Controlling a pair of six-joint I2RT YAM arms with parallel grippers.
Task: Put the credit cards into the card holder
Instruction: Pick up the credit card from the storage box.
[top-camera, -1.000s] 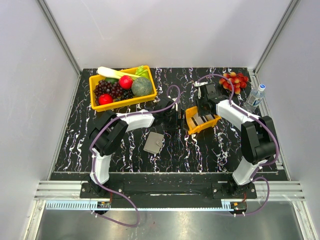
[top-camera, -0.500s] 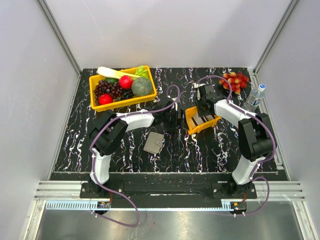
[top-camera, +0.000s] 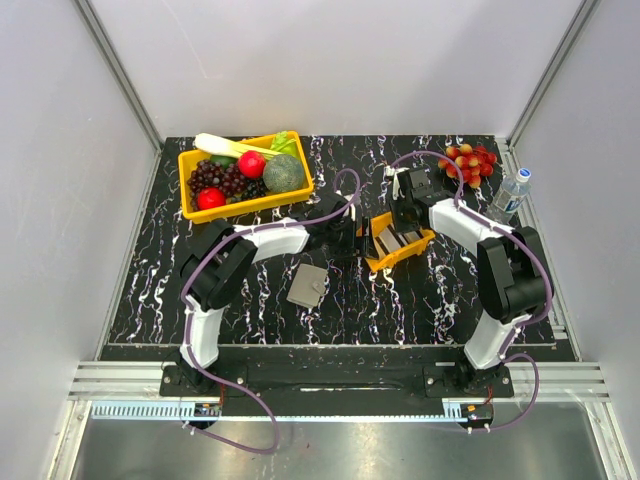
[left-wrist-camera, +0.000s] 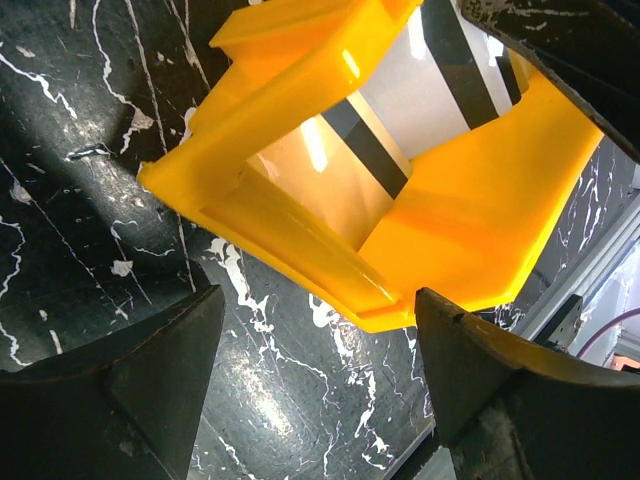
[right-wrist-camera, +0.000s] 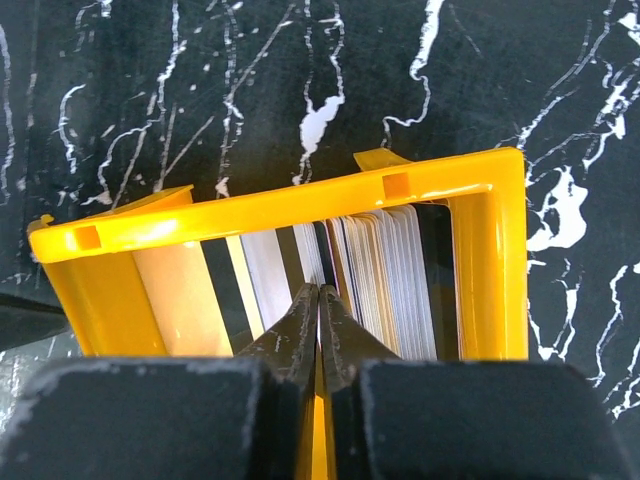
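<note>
Credit cards on edge in orange tray; produce in yellow bin

the right gripper has snapped its fingers together. a moment back they stood apart, and now they're pressed tight, tips down among the credit cards. whether a card is pinched between them i can't make out. the right arm has swung in a touch toward the left edge of the worktop, elbow and wrist both. the small orange tray has gone with it: it has slid a little leftward and looks slightly turned, its near-left corner poking out further than before.
</note>
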